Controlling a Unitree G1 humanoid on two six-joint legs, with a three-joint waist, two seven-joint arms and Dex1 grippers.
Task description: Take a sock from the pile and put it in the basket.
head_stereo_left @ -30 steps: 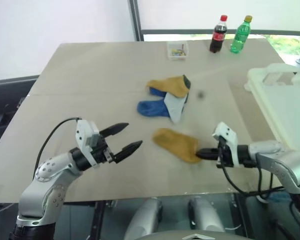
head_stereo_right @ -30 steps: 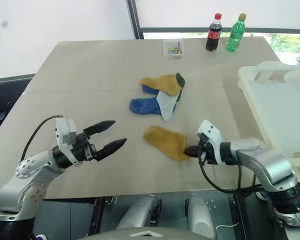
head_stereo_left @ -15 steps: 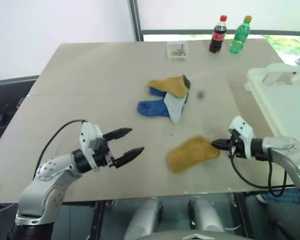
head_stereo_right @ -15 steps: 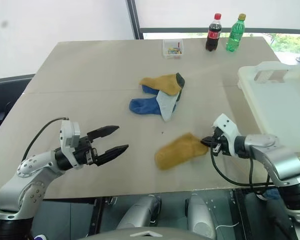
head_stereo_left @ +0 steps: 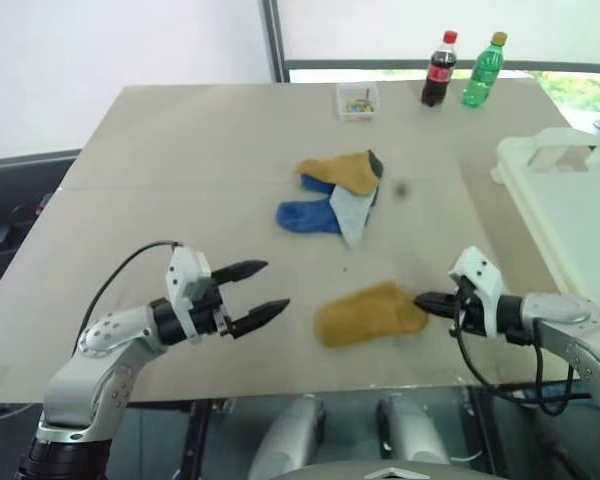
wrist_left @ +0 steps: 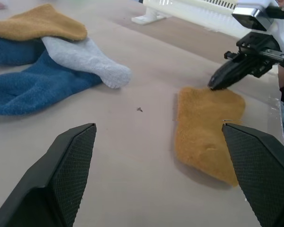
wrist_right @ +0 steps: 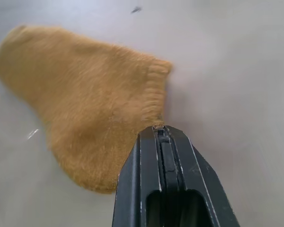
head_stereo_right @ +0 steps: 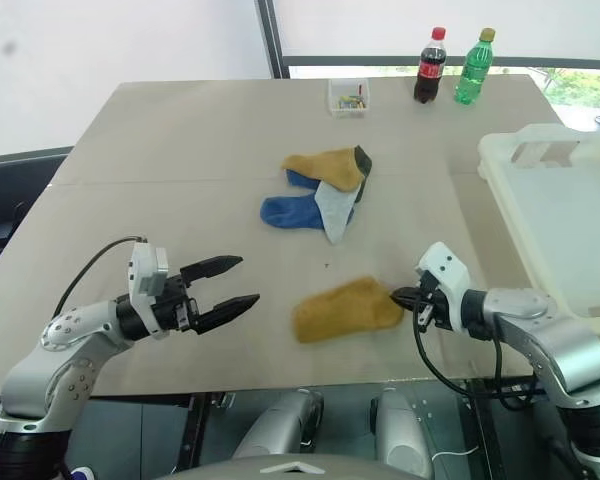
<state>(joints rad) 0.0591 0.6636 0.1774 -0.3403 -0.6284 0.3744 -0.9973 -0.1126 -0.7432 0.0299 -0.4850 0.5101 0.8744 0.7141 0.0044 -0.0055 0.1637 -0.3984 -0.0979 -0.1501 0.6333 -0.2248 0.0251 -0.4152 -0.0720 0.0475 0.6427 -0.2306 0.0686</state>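
Right pincer [head_stereo_left: 421, 300] closed on one mustard sock [head_stereo_left: 368, 314]; left pincer [head_stereo_left: 266, 291] wide, empty.

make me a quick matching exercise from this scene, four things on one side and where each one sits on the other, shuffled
Things:
1. mustard sock
2. blue sock
3. cola bottle
4. basket

Places:
A. table's far edge, beside the green bottle
B. on the table's right side
C. near edge, at the right gripper
D. in the pile, mid-table

Pairs: 1-C, 2-D, 3-A, 4-B
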